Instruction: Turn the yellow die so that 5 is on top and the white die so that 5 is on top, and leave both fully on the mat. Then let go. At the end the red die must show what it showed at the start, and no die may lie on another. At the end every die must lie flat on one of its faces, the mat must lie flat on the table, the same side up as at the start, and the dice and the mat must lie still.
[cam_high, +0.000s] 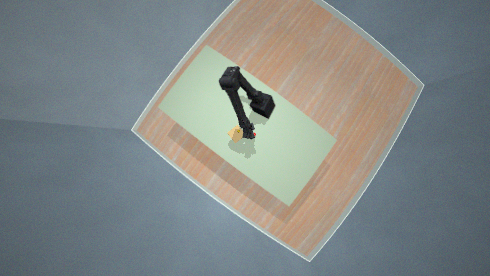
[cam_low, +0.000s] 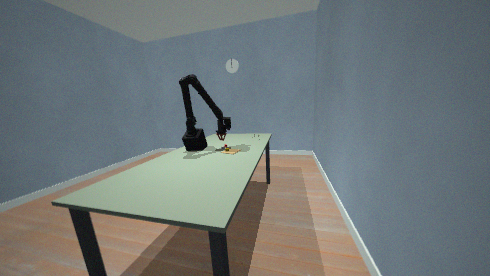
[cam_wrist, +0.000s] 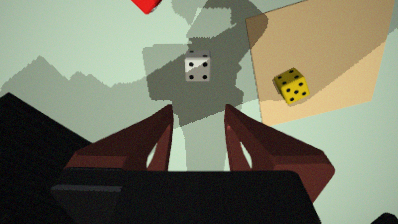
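Across the pale green worktop (cam_high: 190, 95) (cam_low: 160, 180) (cam_wrist: 45, 30), from left to right in the wrist view, we see a red die (cam_high: 254, 134) (cam_wrist: 146, 5) cut off by the upper edge, then a white die with black pips (cam_wrist: 198, 69), off the mat, above our partly open, unloaded dark-red-fingered gripper (cam_high: 249, 135) (cam_low: 221, 139) (cam_wrist: 198, 111), and a yellow die (cam_wrist: 292, 86) on the flat tan mat (cam_high: 233, 133) (cam_low: 233, 151) (cam_wrist: 325, 50).

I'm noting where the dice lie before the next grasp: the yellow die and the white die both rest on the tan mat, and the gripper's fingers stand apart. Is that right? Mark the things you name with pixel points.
Not quite: the white die (cam_wrist: 198, 71) lies off the tan mat (cam_high: 233, 134) (cam_low: 233, 151) (cam_wrist: 320, 45), on the green tabletop (cam_high: 300, 160) (cam_low: 160, 185) (cam_wrist: 45, 30), as the wrist view shows. The yellow die (cam_high: 238, 131) (cam_low: 227, 149) (cam_wrist: 293, 88) is on the mat, and the gripper's (cam_high: 251, 136) (cam_low: 221, 139) (cam_wrist: 199, 106) fingers stand apart.
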